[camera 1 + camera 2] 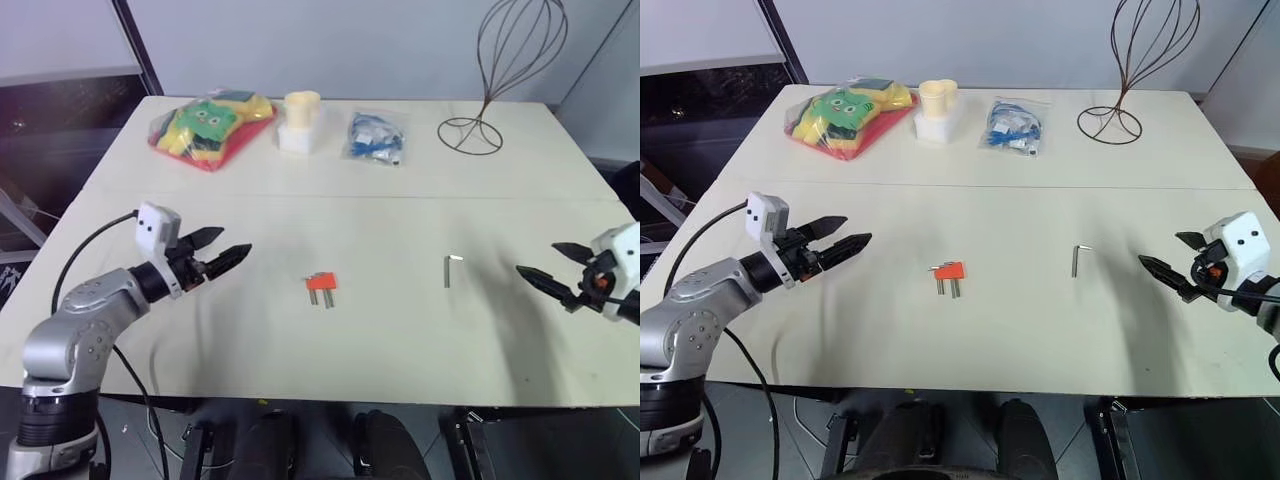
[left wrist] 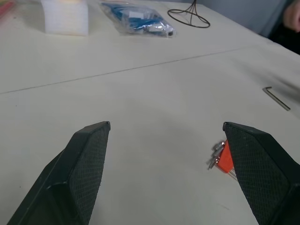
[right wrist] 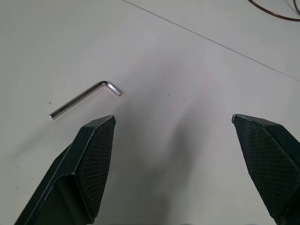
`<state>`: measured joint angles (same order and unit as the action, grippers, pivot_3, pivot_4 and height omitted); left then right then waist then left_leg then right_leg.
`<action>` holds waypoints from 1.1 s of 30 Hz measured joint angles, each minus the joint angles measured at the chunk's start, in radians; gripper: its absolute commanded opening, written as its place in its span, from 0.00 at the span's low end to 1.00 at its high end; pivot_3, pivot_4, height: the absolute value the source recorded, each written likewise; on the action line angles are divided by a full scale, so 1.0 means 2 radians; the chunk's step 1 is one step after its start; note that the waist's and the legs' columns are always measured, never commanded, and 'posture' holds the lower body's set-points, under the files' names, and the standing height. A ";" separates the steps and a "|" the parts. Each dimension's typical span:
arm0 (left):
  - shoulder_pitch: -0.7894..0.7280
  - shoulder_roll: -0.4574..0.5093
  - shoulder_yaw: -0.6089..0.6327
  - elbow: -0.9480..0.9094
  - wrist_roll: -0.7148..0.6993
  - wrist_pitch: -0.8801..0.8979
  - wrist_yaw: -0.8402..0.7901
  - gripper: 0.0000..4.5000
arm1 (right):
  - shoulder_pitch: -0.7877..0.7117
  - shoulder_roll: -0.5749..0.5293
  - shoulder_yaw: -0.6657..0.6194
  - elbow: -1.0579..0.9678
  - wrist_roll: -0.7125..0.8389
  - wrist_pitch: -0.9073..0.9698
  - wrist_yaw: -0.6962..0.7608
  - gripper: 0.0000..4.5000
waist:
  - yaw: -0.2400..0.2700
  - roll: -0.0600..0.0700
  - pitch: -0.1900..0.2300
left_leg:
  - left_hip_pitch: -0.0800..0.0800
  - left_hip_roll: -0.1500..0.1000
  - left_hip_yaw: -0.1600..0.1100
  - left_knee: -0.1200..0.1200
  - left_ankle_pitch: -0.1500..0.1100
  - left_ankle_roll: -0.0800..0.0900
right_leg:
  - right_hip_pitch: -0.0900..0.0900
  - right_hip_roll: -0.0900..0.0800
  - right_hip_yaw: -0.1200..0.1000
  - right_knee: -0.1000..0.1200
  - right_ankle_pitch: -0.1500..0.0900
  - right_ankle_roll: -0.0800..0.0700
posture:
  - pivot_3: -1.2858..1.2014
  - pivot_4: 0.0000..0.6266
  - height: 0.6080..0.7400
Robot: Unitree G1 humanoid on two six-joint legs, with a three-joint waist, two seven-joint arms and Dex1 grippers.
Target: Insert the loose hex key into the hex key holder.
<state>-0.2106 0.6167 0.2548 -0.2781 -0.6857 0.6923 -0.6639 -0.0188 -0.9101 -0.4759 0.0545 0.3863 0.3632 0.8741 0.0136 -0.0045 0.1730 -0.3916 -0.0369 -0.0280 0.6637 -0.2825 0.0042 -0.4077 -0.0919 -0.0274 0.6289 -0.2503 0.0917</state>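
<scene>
Hex key holder point(image 1: 321, 283) holds short keys; loose hex key point(image 1: 449, 270) apart.

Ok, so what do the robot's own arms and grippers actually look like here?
The left arm has rounded silver-grey metal segments, with a black cable looping beside it. Each wrist carries a small white boxy camera housing. The left gripper and right gripper each have two black, tapered, pointed fingers with a fine cross-hatched texture on the inner pads. A red-orange spot shows at the right wrist.

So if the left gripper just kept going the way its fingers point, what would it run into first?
Probably the hex key holder. The open left gripper points across the table toward it, with bare tabletop between them. It hovers above the surface, so it might pass just over the holder; depth is unclear.
</scene>
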 measured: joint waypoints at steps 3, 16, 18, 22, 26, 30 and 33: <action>0.000 -0.001 -0.003 -0.001 0.000 0.000 0.003 0.89 | 0.000 0.000 0.000 0.000 0.000 0.000 -0.001 0.92 | 0.000 0.000 0.000 | 0.000 0.000 0.000 0.000 0.000 0.000 | 0.000 0.000 0.000 0.000 0.000 0.000 | 0.52 0.24 1.00; -0.007 -0.005 -0.002 -0.012 -0.009 0.010 0.018 0.89 | -0.001 0.014 0.004 0.001 -0.001 -0.009 -0.004 0.92 | 0.000 0.000 0.000 | 0.000 0.000 0.000 0.000 0.000 0.000 | 0.000 0.000 0.000 0.000 0.000 0.000 | 0.52 0.24 1.00; -0.009 -0.005 -0.002 -0.013 -0.010 0.011 0.019 0.89 | -0.002 0.014 0.004 0.004 -0.002 -0.011 -0.005 0.92 | 0.000 0.000 0.000 | 0.000 0.000 0.000 0.000 0.000 0.000 | 0.000 0.000 0.000 0.000 0.000 0.000 | 0.52 0.24 1.00; -0.009 -0.005 -0.002 -0.020 -0.012 0.013 0.023 0.89 | -0.008 0.014 0.012 0.011 -0.006 -0.012 -0.006 0.92 | 0.000 0.000 0.000 | 0.000 0.000 0.000 0.000 0.000 0.000 | 0.000 0.000 0.000 0.000 0.000 0.000 | 0.52 0.24 1.00; -0.009 -0.005 -0.002 -0.020 -0.012 0.013 0.029 0.89 | -0.015 0.014 0.015 0.019 -0.006 -0.015 -0.006 0.92 | 0.000 0.000 0.000 | 0.000 0.000 0.000 0.000 0.000 0.000 | 0.000 0.000 0.000 0.000 0.000 0.000 | 0.52 0.24 1.00; -0.009 -0.005 -0.002 -0.020 -0.012 0.013 0.030 0.89 | -0.027 0.014 0.018 0.025 -0.010 -0.018 -0.006 0.92 | 0.000 0.000 0.000 | 0.000 0.000 0.000 0.000 0.000 0.000 | 0.000 0.000 0.000 0.000 0.000 0.000 | 0.52 0.24 1.00; -0.009 -0.005 -0.002 -0.020 -0.012 0.013 0.030 0.89 | -0.032 0.014 0.020 0.025 -0.010 -0.018 -0.006 0.92 | 0.000 0.000 0.000 | 0.000 0.000 0.000 0.000 0.000 0.000 | 0.000 0.000 0.000 0.000 0.000 0.001 | 0.52 0.24 1.00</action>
<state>-0.2286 0.6061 0.2500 -0.3180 -0.7093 0.7182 -0.6046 -0.0828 -0.8825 -0.4363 0.1051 0.3660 0.3264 0.8620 0.0133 -0.0045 0.1731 -0.3916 -0.0370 -0.0280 0.6638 -0.2825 0.0041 -0.4077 -0.0916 -0.0274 0.6289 -0.2497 0.0928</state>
